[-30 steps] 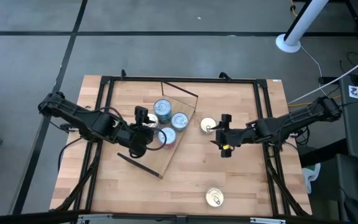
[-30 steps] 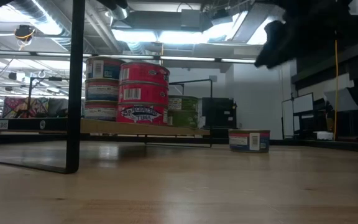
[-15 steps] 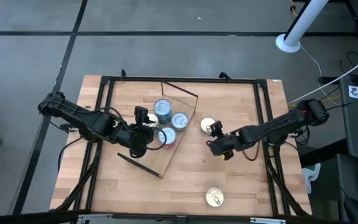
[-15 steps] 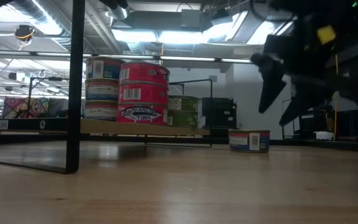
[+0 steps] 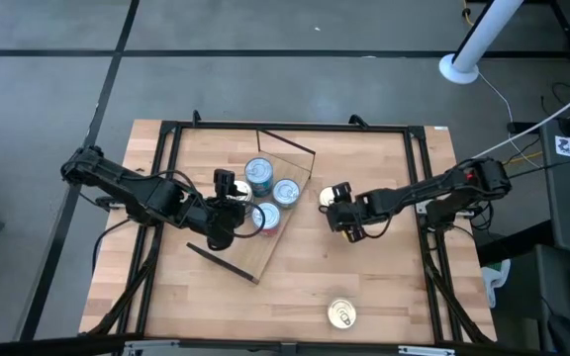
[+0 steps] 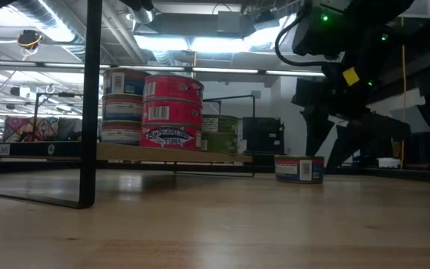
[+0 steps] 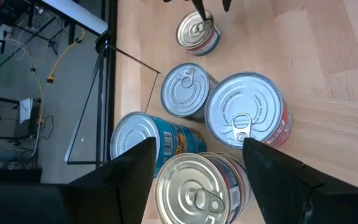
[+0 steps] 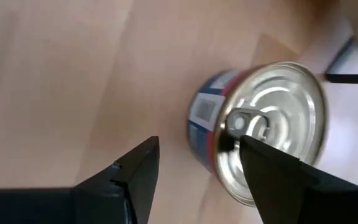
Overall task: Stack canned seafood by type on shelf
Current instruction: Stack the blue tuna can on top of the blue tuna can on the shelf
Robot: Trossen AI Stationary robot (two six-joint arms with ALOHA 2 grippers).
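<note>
The shelf [image 5: 245, 247], a light board on thin dark bars, lies slanted left of centre and carries several cans [image 5: 286, 190], stacked in the low view as a blue-labelled pile [image 6: 122, 104] and a red pile [image 6: 172, 112]. My left gripper [image 5: 234, 203] hovers open above the shelf, its fingers either side of the nearest stack's gold lid [image 7: 197, 190]. A blue-and-red can [image 5: 330, 198] stands on its base on the table, right of the shelf. My right gripper [image 8: 197, 174] is open just above and beside this can [image 8: 260, 149]. Another gold-lidded can [image 5: 341, 313] sits by the near edge.
A dark metal frame [image 5: 166, 198] runs around the tabletop. One upright bar of the shelf [image 6: 92, 104] stands near the low camera. A white pole base [image 5: 460, 67] is on the floor beyond the far right corner. Bare wood lies between the shelf and the near can.
My right gripper has come down and toward the table's left, onto the lone can beside the shelf, rolling its wrist as it went. The cans and the shelf have stayed where they were.
</note>
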